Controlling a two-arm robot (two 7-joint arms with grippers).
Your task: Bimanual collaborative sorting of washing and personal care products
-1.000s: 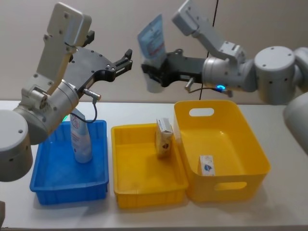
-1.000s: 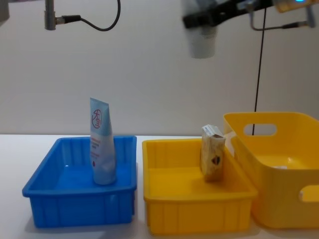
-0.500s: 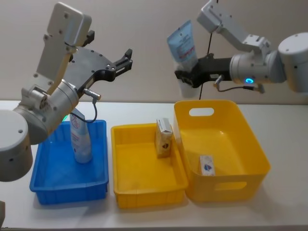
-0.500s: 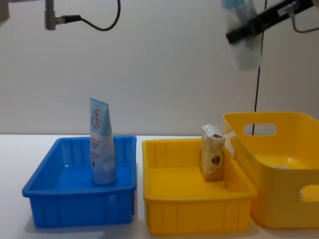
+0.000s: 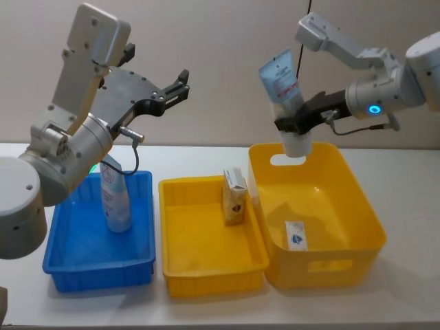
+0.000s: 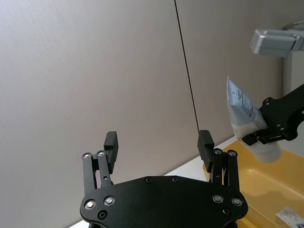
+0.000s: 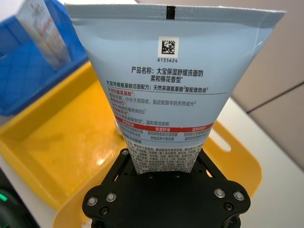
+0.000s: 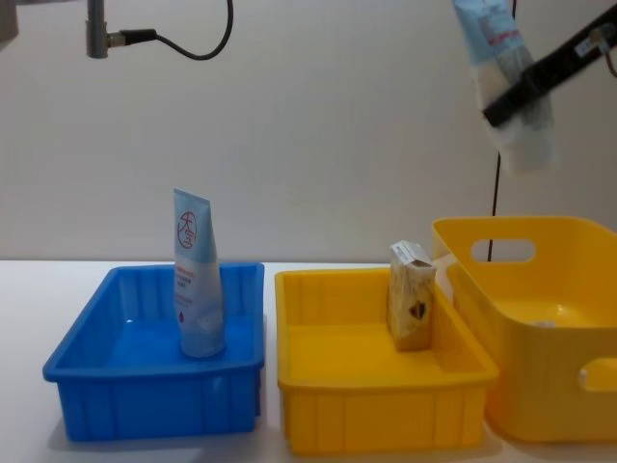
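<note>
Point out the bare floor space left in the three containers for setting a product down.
Blue plastic tray: bare near side, in front of the standing pale-blue squeeze tube. Shallow yellow tray: free left and front; crowded at its far right corner by the tan cardboard box. Big yellow handled basket: open far side and right; small white pack near its front left.

A robotics lab or test bench, by the look of it: a bare white surface (image 5: 412,206) runs against a plain beige panelled wall (image 5: 220,41), with a thin dark seam running down it. Colour-coded plastic bins stand in a neat row: a blue tray (image 5: 82,268), a yellow tray (image 5: 206,275), a yellow handled basket (image 5: 344,268).
</note>
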